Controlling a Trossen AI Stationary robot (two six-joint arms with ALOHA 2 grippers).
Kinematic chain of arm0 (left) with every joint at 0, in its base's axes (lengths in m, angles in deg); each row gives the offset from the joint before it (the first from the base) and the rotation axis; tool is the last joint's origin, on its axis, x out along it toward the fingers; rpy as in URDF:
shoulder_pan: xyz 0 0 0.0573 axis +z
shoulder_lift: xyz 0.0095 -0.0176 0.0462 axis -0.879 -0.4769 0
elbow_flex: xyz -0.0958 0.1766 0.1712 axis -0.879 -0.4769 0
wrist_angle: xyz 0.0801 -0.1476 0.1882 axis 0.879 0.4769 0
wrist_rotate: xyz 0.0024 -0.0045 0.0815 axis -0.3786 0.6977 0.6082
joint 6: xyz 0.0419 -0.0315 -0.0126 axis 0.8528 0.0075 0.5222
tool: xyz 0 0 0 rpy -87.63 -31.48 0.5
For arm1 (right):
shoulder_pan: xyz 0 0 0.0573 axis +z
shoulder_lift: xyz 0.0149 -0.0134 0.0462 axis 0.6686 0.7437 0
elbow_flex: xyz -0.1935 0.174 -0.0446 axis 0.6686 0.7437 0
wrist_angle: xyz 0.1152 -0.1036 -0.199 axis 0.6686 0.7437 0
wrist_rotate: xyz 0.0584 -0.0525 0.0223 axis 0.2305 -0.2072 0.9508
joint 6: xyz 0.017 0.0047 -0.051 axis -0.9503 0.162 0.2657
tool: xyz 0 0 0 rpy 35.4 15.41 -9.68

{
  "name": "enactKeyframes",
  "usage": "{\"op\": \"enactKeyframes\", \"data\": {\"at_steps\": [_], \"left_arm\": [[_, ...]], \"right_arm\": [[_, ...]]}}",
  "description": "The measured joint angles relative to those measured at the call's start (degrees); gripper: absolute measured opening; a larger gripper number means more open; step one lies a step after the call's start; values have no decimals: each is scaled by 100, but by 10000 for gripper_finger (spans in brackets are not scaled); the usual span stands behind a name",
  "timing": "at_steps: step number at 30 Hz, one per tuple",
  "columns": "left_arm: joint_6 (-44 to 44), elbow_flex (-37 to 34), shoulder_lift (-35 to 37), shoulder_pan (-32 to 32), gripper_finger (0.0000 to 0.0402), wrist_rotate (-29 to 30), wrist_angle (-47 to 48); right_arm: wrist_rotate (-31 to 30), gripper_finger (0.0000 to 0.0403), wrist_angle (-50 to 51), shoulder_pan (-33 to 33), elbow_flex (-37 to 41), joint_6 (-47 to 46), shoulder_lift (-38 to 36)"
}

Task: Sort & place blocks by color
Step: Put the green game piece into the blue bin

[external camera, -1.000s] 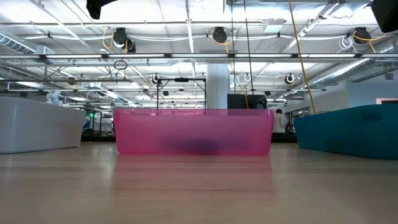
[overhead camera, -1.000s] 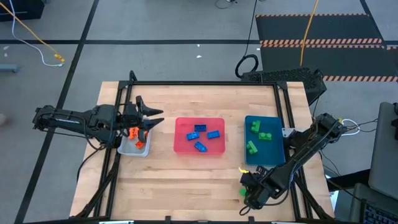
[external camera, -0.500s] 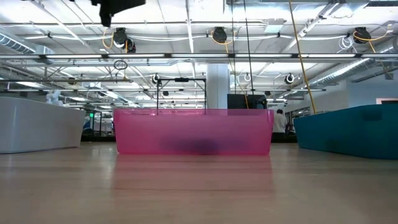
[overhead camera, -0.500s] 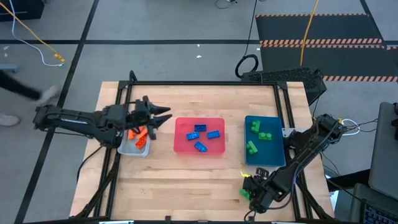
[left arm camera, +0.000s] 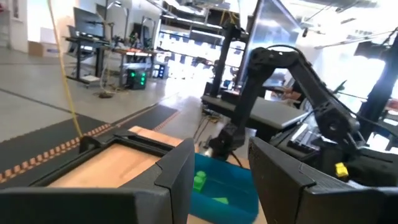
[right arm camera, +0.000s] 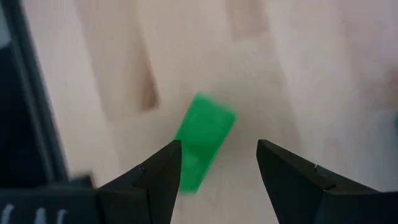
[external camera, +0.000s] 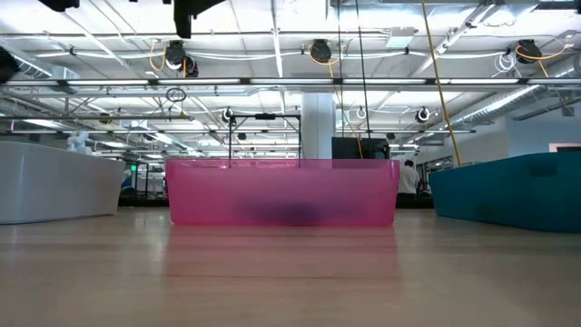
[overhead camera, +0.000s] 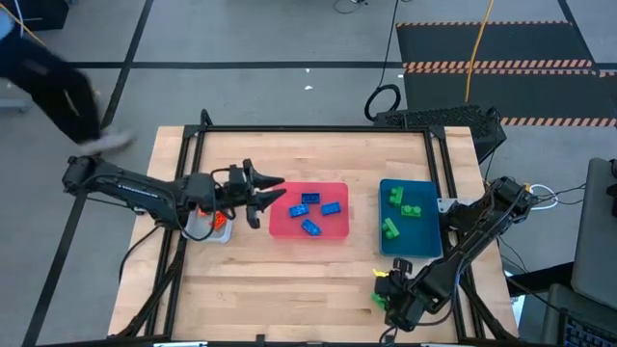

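The pale wooden worktop [overhead camera: 289, 289] carries three plastic trays in a row, one per colour. The pink rectangular tray [overhead camera: 308, 209] sits in the middle and holds four small blue studded bricks [overhead camera: 310, 206]. The teal rectangular tray [overhead camera: 410, 218] lies toward the right arm's side with three small green studded bricks [overhead camera: 396, 206] inside. The grey rectangular tray [overhead camera: 209, 227] lies on the left arm's side, mostly hidden under that arm, with an orange studded brick [overhead camera: 219, 220] showing in it.

The left arm reaches across the grey tray, and its left end effector [overhead camera: 265, 191] hangs at the near edge of the pink tray, fingers spread apart with nothing between them. It looks free to fetch another piece, though no loose block shows near it.

The right arm folds down to the front corner of the worktop, just in front of the teal tray. Its right end effector [right arm camera: 217, 171] points down over a lone small green studded brick [right arm camera: 204, 149] lying flat on the bare wood. The fingers stand apart, straddling it without clamping. That stance suggests a pick is being lined up; this brick likely belongs in the teal tray with its matching colour.
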Motion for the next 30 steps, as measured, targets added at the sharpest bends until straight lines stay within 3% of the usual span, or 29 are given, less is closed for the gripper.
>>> {"op": "enactKeyframes", "data": {"at_steps": [4,14,24,30], "left_arm": [[-175,0,-173,-91,152,0,-168],[-280,0,-297,-177,152,149,-230],[-237,0,-297,-171,152,153,-237],[-241,0,-297,-171,152,205,-244]], "right_arm": [[-278,203,-25,-43,0,-57,34],[-86,203,-56,-78,-2,208,410],[-94,203,685,-220,9,-63,408],[-40,203,501,-193,326,-197,420]]}}
